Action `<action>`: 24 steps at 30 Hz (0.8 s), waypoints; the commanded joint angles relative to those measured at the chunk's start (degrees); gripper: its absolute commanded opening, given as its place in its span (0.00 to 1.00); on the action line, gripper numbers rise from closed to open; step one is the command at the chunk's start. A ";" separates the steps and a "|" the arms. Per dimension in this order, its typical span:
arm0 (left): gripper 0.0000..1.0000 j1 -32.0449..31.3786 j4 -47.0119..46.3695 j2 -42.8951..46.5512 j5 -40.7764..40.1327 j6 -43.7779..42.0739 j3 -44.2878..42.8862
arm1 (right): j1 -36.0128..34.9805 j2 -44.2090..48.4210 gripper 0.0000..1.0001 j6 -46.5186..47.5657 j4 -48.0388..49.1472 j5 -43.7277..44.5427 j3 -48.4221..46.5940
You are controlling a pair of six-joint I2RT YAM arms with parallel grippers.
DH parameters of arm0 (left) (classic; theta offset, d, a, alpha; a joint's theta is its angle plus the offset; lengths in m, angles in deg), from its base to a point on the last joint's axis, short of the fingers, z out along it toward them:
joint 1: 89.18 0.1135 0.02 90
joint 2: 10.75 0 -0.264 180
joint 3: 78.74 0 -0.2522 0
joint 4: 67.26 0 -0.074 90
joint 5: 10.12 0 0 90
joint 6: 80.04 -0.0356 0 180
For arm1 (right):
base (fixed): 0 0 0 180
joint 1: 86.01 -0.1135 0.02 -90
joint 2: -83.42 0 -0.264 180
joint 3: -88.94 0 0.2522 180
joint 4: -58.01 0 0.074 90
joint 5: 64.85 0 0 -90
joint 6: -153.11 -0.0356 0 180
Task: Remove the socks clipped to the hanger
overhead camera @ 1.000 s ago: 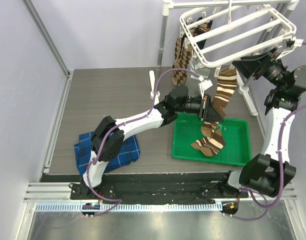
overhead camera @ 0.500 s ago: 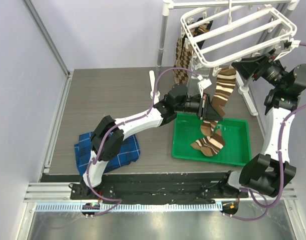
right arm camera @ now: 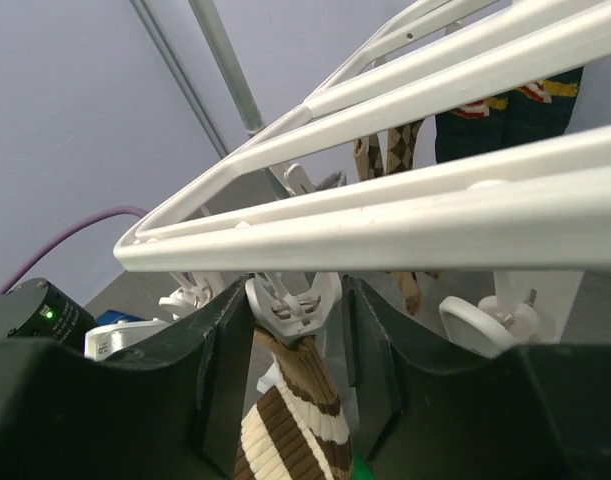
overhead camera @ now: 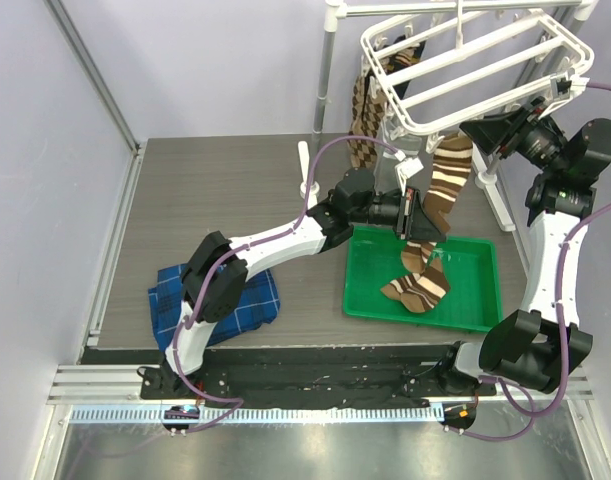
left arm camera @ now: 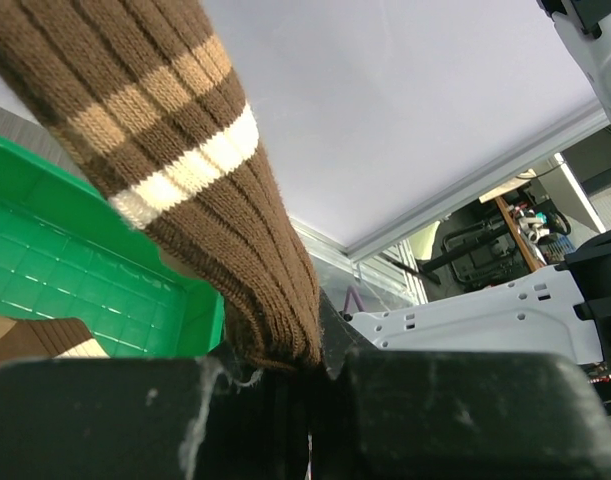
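Note:
The white hanger (overhead camera: 475,50) hangs at the upper right, and its bars (right arm camera: 385,215) cross the right wrist view. A brown sock with cream stripes (overhead camera: 447,180) dangles from one white clip (right arm camera: 293,305). My right gripper (overhead camera: 477,132) reaches in under the frame, its jaws (right arm camera: 295,310) closing around that clip. Lower down, my left gripper (overhead camera: 417,222) is shut on the same sock (left arm camera: 185,150), with fabric pinched between the jaws (left arm camera: 310,375). Brown argyle socks (overhead camera: 360,120) hang at the hanger's far left, and a dark navy sock (right arm camera: 505,120) hangs behind.
A green tray (overhead camera: 465,300) under the hanger holds another striped sock (overhead camera: 417,285). A folded blue plaid cloth (overhead camera: 215,300) lies at the front left. The metal pole stand (overhead camera: 325,70) rises behind, with a small white post (overhead camera: 305,170) near it.
My right gripper has narrowed onto the clip and shifted slightly down and sideways. The left gripper and the sock in it have stayed put.

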 commanded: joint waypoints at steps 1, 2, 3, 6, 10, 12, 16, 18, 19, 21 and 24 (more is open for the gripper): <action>0.00 0.27 -3.85 1.27 1.17 0.93 -2.51 | -0.74 1.15 0.45 0.87 1.57 0.89 -2.90; 0.00 0.27 -3.94 1.18 1.17 1.02 -2.60 | -0.91 1.24 0.41 0.78 1.66 0.88 -2.82; 0.00 0.27 -3.94 1.01 1.17 1.11 -2.77 | -0.92 1.24 0.37 0.78 1.75 0.80 -2.64; 0.00 0.27 -3.77 1.01 1.17 1.02 -2.77 | -1.00 1.59 0.20 0.78 2.19 0.97 -2.20; 0.00 0.27 -2.19 0.92 0.29 -0.47 -2.16 | -1.00 1.59 0.01 0.17 2.45 1.24 -2.29; 0.00 0.36 -1.40 1.35 -0.67 -1.87 -0.67 | -1.09 1.59 0.01 -0.27 2.28 1.32 -2.46; 0.00 0.27 -1.13 2.32 -3.75 -2.67 2.85 | -1.00 1.59 0.01 -1.33 2.36 1.41 -2.82; 0.00 0.27 -0.96 2.67 -5.95 -2.67 4.96 | -1.00 1.77 0.01 -2.11 2.36 1.32 -3.17; 0.01 0.19 -0.52 2.94 -7.00 -2.67 5.66 | -1.00 1.94 0.01 -2.12 2.36 1.32 -3.17; 0.02 -0.17 0.54 3.20 -9.81 -2.67 8.03 | -1.00 2.38 0.01 -2.12 2.36 1.24 -3.08; 0.04 -0.87 0.89 3.55 -13.32 -2.67 10.85 | -1.01 2.82 0.01 -1.94 1.93 1.59 -2.82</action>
